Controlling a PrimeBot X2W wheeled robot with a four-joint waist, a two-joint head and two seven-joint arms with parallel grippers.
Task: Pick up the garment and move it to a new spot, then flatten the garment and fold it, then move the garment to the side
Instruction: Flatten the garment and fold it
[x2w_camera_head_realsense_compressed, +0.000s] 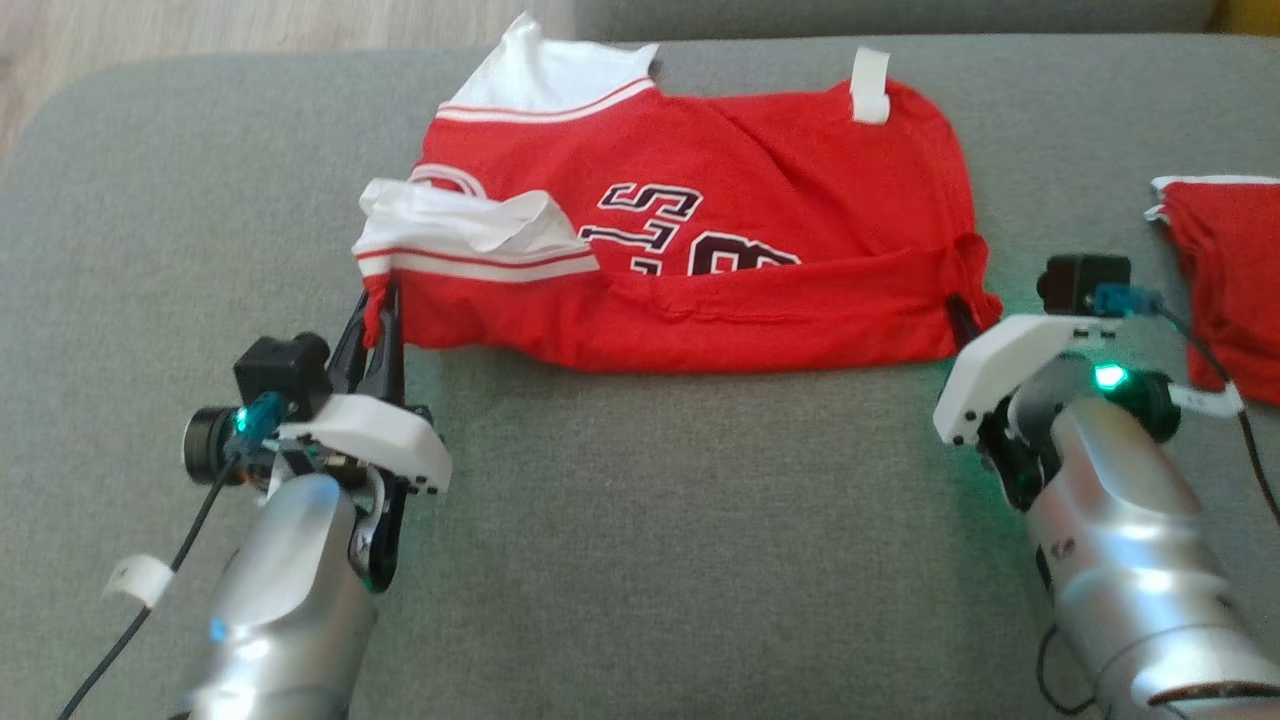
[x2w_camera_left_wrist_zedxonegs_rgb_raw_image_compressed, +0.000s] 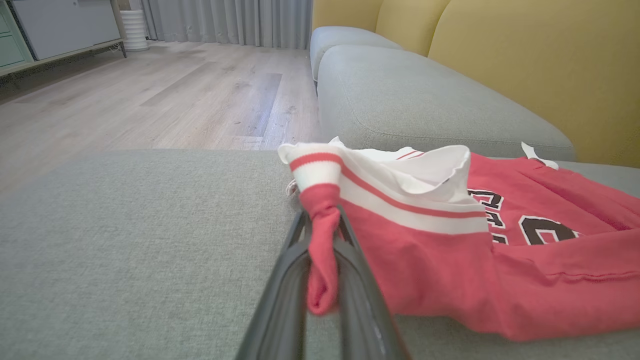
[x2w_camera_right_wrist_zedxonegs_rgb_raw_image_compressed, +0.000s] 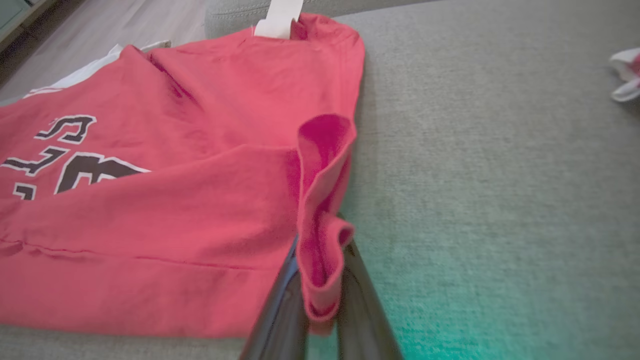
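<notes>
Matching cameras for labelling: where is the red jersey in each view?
Head view: jersey, upper centre on the cushion.
Left wrist view: right of centre, corner in left pincer.
Right wrist view: left half, corner in right pincer.
Shared landmark: its black numerals.

Red garment, white sleeves with red stripes (black numerals edged white); grey sofa; yellow backrest.

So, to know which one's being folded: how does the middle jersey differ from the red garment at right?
The jersey shows black numbers; the right garment shows none. The jersey is pinched at its near corners by the left gripper and right gripper; the right garment lies free. Both are red, white-trimmed.
</notes>
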